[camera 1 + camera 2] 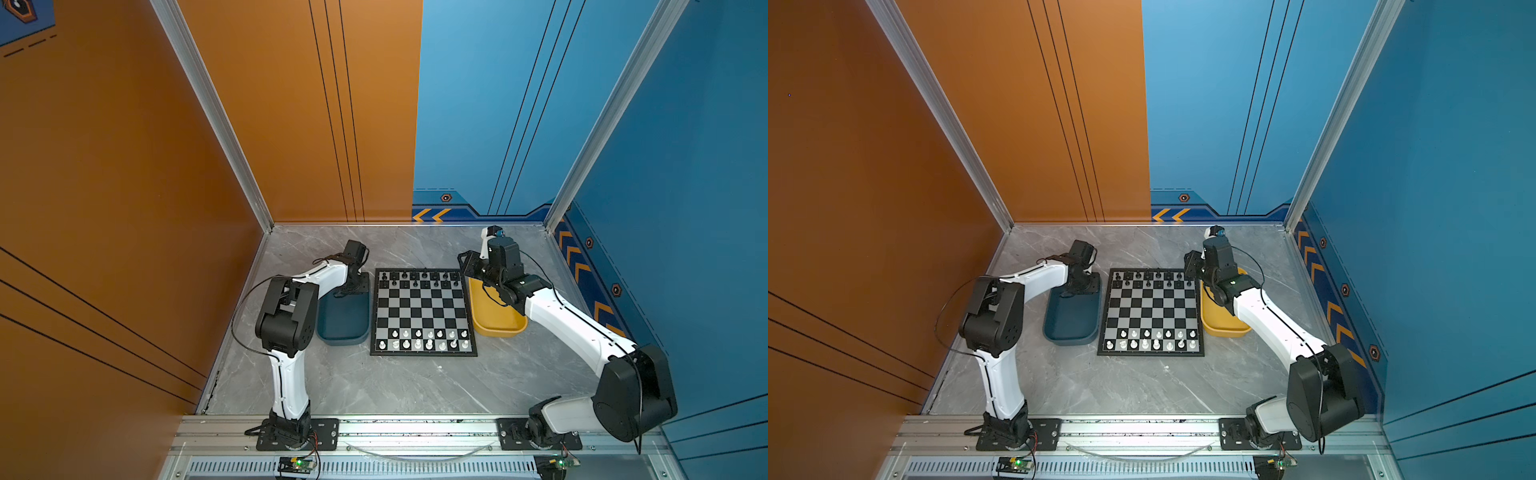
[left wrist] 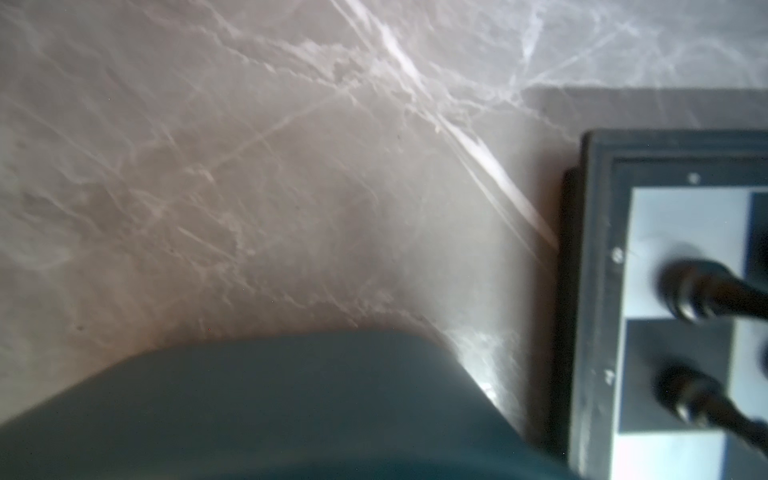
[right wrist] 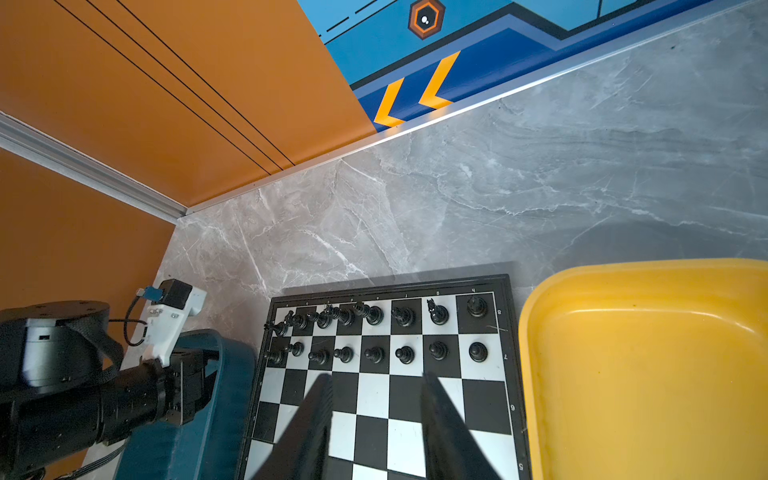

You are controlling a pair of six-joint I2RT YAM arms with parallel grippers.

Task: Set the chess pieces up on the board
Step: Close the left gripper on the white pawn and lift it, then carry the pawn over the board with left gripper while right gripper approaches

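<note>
The teal tray [image 1: 343, 322] lies at 9 o'clock of the board [image 1: 424, 309]. The left gripper [image 1: 353, 289] hangs over the tray's far end; I cannot tell how its jaws stand. The board holds black pieces [image 1: 424, 275] at 12 o'clock and white pieces [image 1: 429, 344] at 6 o'clock. The right gripper [image 3: 376, 376] hangs at the board's 1 o'clock corner, jaws a little apart and empty.

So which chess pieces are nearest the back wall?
The black pieces: they stand on the board's two far rows, by the back wall. The white pieces stand on the two near rows.
</note>
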